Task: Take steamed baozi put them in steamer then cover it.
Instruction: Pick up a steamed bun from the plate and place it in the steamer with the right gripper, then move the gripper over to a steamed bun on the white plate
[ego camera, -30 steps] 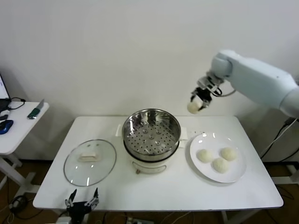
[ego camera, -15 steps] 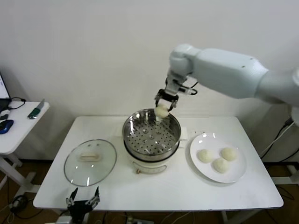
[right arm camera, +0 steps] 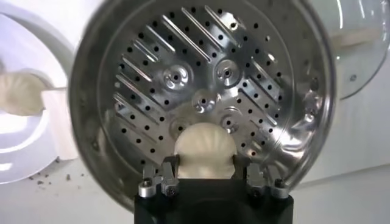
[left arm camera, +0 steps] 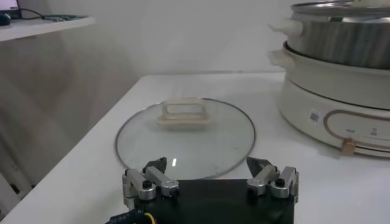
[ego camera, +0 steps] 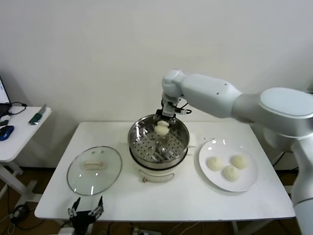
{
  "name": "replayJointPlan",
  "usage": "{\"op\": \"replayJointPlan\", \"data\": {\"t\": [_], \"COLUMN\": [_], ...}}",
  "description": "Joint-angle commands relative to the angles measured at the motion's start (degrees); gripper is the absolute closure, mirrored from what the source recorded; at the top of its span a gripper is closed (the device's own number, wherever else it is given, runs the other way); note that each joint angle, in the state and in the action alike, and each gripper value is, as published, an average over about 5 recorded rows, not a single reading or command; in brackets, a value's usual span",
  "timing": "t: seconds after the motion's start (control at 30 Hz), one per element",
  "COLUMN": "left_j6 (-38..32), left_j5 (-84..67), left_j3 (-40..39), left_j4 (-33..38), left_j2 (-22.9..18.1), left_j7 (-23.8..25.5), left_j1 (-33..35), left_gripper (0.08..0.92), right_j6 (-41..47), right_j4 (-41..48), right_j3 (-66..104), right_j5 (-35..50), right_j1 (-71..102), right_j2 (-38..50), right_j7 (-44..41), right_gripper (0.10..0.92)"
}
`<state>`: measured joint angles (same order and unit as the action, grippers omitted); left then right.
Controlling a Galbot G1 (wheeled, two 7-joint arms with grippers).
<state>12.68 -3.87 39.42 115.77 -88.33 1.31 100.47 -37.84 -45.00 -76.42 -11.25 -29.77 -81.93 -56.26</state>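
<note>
So your right tool is pinched shut on one bun and hanging over the steamer, roughly at the basket's 12 o'clock going by the head view, just inside the far rim. From the right wrist view the bun looks to be above the perforated floor, not resting on it, though I can't really tell how much gap is left. My take: you're mid-placement, so go straight down and don't let go until the bun is down near the holes, otherwise it drops, rolls and ends up wherever. I'd also nudge it off the wall a bit, since three more buns are waiting on the plate at 3 o'clock of the steamer and all of them have to fit in one layer. Putting this one near the back edge is fine if the rest fill toward the front. Open slowly too, soft dough likes to stick to a finger and get dragged up when you lift. The left tool is spread wide with nothing in it, parked at the bench front edge just short of the lid, which lies at the steamer's 9 o'clock. Leave it there until the buns are in.
</note>
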Motion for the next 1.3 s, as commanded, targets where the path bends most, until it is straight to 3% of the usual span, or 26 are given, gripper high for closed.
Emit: {"op": "replayJointPlan", "data": {"t": [0.03,0.37,0.53,0.7,0.83,1.0,1.1,1.3], "left_j6": [-0.06,-0.29,-0.27,-0.23,-0.15,-0.02,0.06,0.26], "left_j5": [0.00,0.01,0.04,0.09,0.13,0.14,0.14,0.13], "left_j3": [0.01,-0.17,-0.21,-0.15,-0.12,0.01,0.09,0.17], "left_j4": [-0.04,-0.26,-0.07,0.28,0.36,0.25,0.06,0.04], "left_j2": [0.04,-0.14,-0.23,-0.29,-0.39,-0.41,-0.37,-0.21], "left_j7": [-0.03,-0.18,-0.23,-0.28,-0.32,-0.36,-0.35,-0.14], "left_j1": [-0.04,-0.20,-0.14,0.17,0.31,0.23,-0.08,-0.94], "left_gripper": [0.177,0.177,0.177,0.177,0.177,0.177,0.177,0.177], "right_j6": [-1.86,-2.97,-3.34,-3.18,-0.47,19.29,31.20,43.73], "right_j4": [7.64,11.98,9.83,3.83,0.72,-8.26,-14.08,-22.64], "right_j3": [1.96,3.29,3.23,-1.20,-6.83,-17.13,-22.10,-26.51], "right_j5": [-4.13,-4.52,-3.15,5.54,19.79,37.91,42.13,45.36], "right_j1": [3.88,5.29,4.45,-1.41,-10.02,-20.99,-25.09,-24.82], "right_j2": [-3.10,-5.20,-4.15,-0.14,3.68,13.36,20.33,30.99], "right_j7": [1.27,2.36,2.60,-0.21,-3.26,-7.17,-6.88,-4.70], "right_gripper": [0.414,0.406,0.290,0.210,0.203,0.202,0.202,0.203]}}
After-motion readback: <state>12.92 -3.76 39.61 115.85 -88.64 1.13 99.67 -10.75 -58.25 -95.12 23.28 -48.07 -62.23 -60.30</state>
